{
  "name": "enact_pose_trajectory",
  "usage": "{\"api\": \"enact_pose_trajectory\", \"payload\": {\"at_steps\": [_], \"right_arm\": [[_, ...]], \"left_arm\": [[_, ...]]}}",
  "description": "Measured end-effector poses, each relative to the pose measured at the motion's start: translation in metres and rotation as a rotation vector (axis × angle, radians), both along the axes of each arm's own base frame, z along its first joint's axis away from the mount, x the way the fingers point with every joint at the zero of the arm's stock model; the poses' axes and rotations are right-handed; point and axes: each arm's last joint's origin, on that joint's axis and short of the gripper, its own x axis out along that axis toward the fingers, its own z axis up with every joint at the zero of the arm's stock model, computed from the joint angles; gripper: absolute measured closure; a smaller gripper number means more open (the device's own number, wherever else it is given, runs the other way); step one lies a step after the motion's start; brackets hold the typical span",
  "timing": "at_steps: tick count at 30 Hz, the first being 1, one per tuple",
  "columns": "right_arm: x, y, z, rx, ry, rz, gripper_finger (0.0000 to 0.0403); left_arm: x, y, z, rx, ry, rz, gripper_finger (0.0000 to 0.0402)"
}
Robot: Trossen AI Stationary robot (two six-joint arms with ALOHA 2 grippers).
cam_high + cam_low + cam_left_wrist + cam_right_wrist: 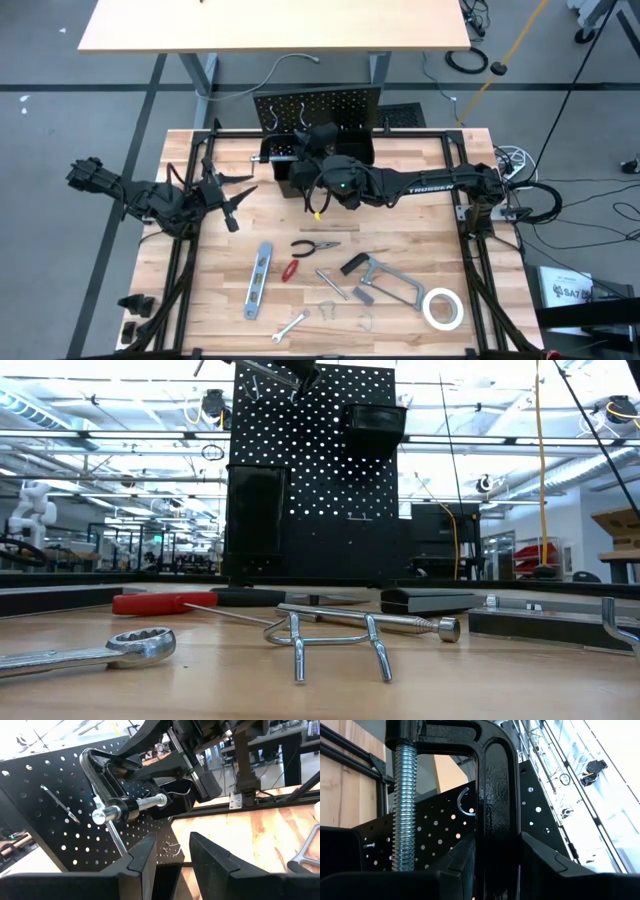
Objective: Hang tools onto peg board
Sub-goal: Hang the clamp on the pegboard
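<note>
My right gripper (302, 140) is shut on the black C-clamp (107, 785) and holds it up in front of the upper part of the peg board (310, 470), which stands at the table's far edge. A silver hook (465, 802) shows on the board just behind the clamp. My left gripper (238, 200) hovers open and empty over the table's left part, facing the board. The level (259, 280), pliers (315, 246), red-handled screwdriver (290, 270), hacksaw (385, 280), wrench (290, 326) and tape roll (441, 308) lie on the near half of the table. My right gripper pinches the straight back of the C-clamp's black frame (492, 815) between its two fingers, which lie across it. The clamp is lifted clear of the table, its threaded screw (402, 805) beside the fingers. Whether it touches the hook or the board I cannot tell.
Two black bins (375, 425) (255, 510) hang on the board's front. A thin silver hook (60, 805) hangs on the board to one side of the clamp. Small metal hooks (330, 640) lie near the table's front edge. Dark frame rails (460, 200) run along the table's sides.
</note>
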Motion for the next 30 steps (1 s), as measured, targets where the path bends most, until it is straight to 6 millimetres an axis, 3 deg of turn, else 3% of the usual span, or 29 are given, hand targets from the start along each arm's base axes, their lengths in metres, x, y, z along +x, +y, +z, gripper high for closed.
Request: {"api": "enact_pose_trajectory", "payload": {"at_steps": [18,30], "right_arm": [[0.0,-0.004,-0.008,0.11,-0.045,0.008,0.0288],[0.002,-0.034,-0.004,-0.033,0.045,-0.031,0.0288]], "left_arm": [[0.0,0.0,0.0,0.002,0.002,0.001,0.0281],[0.0,0.0,0.0,0.022,0.008,0.001,0.0281]]}}
